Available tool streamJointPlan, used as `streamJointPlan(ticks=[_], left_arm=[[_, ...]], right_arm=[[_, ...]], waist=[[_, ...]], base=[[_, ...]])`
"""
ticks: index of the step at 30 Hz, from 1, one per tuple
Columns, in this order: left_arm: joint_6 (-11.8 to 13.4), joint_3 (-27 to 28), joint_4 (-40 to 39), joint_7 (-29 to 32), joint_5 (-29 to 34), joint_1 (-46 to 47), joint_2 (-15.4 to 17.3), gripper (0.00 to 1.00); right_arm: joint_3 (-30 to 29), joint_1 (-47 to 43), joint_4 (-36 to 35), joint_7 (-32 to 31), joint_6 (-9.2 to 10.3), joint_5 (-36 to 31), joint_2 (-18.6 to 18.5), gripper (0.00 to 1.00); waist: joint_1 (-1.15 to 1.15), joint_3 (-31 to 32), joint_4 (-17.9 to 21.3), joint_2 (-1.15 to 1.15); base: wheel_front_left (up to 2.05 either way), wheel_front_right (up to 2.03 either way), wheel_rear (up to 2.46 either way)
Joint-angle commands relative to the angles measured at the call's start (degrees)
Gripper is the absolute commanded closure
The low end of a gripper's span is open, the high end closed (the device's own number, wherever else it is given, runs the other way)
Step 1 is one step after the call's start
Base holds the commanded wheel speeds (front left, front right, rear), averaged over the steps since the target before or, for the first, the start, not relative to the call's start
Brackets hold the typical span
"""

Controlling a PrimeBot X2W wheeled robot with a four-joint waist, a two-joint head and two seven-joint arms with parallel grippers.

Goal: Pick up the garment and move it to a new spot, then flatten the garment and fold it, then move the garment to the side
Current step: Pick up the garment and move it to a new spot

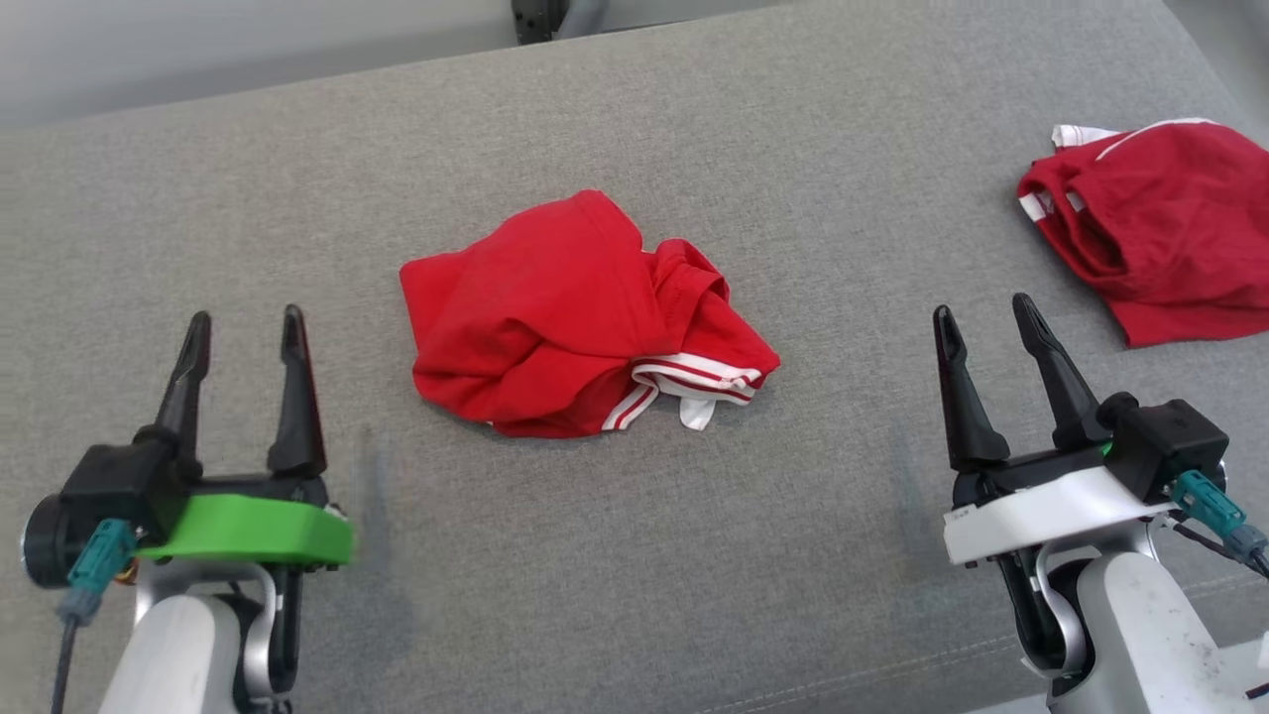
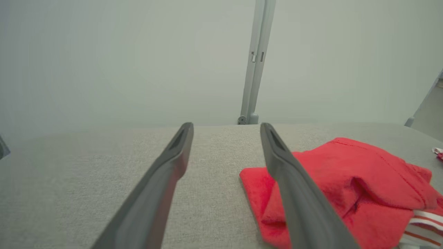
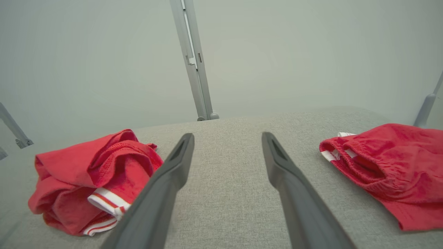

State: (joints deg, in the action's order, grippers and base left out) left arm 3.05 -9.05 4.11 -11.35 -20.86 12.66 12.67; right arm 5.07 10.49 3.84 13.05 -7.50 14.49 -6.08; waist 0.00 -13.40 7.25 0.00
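In the head view you see the left gripper (image 1: 247, 317) and the right gripper (image 1: 981, 307), both spread wide and empty. The crumpled red garment (image 1: 555, 317) lies on the grey cushion (image 1: 694, 555) between them, apart from both. From your left wrist, the garment (image 2: 346, 180) lies just right of the fingers. From your right wrist it sits to their left, and a second red garment (image 3: 391, 162) lies to their right.

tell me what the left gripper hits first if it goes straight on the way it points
Probably only the pale wall behind the grey cushion: the left gripper points past the crumpled red garment, which lies to its right. Depth unclear.
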Motion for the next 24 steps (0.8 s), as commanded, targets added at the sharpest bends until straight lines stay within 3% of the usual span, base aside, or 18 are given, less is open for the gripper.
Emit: streamJointPlan(ticks=[1, 10, 24], left_arm=[[0.6, 1.0, -0.3, -0.4, -0.3, -1.6, 1.0, 0.0], [2.0, 2.4, -4.9, 1.0, -0.8, -8.5, 3.2, 0.0], [3.6, 0.4, -10.7, 4.6, -0.7, -15.7, 3.1, 0.0]], right_arm=[[0.0, -1.2, -0.2, -0.3, 0.02, -0.1, -0.4, 0.0], [0.1, -3.4, -1.0, -2.0, 0.02, 0.1, -1.7, 0.0], [-0.9, -8.0, -3.2, -4.3, 0.02, 0.3, -2.3, 0.0]], waist=[[0.0, 2.2, -2.1, 0.0], [0.0, 5.2, -3.4, 0.0], [0.0, 9.8, -2.7, 0.0]], base=[[0.0, 0.0, 0.0], [0.0, 0.0, 0.0], [0.0, 0.0, 0.0]])
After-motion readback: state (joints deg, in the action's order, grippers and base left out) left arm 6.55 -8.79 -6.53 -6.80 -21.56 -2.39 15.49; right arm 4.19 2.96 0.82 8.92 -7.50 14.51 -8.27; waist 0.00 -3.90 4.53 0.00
